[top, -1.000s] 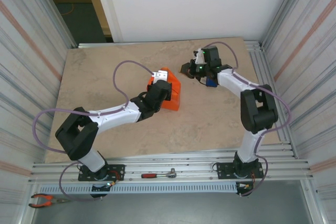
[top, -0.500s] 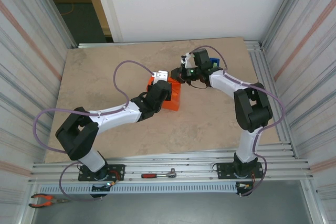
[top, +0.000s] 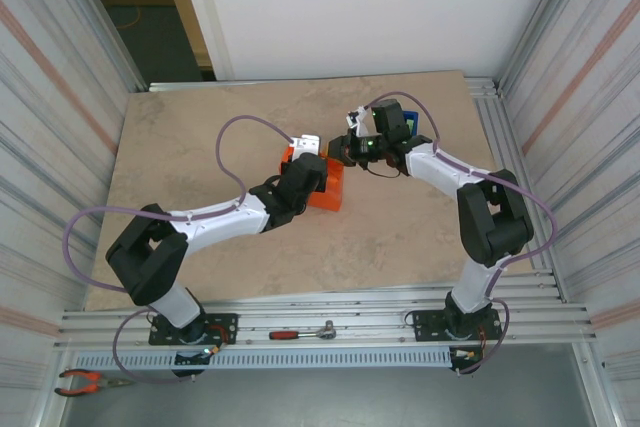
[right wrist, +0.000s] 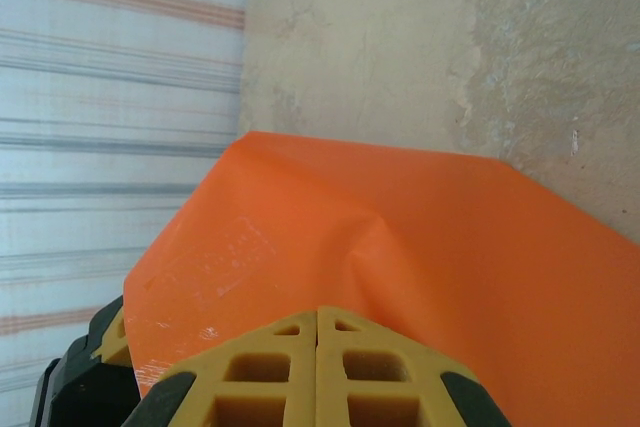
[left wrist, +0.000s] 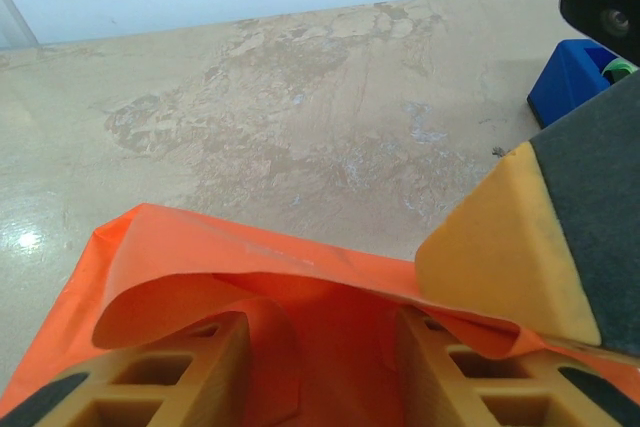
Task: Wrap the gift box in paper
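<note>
paper [top: 326, 189]: thin bright orange sheet, creased, folded into a bundle mid-table | left gripper [left wrist: 310, 377]: yellow fingers with hollow cells, part open around the bundle's paper | right gripper [right wrist: 317, 352]: fingers pressed together, tip on the paper's fold | table [left wrist: 300, 117]: mottled beige stone pattern | tape dispenser [left wrist: 570, 87]: blue plastic block, apart from paper

No legible text, label, brand, number or sign anywhere; plain unprinted orange across the paper [right wrist: 400, 247]; plain blue on the tape dispenser [left wrist: 565, 87], markings too blurred to read; bare stone pattern on the table [top: 200, 137].
</note>
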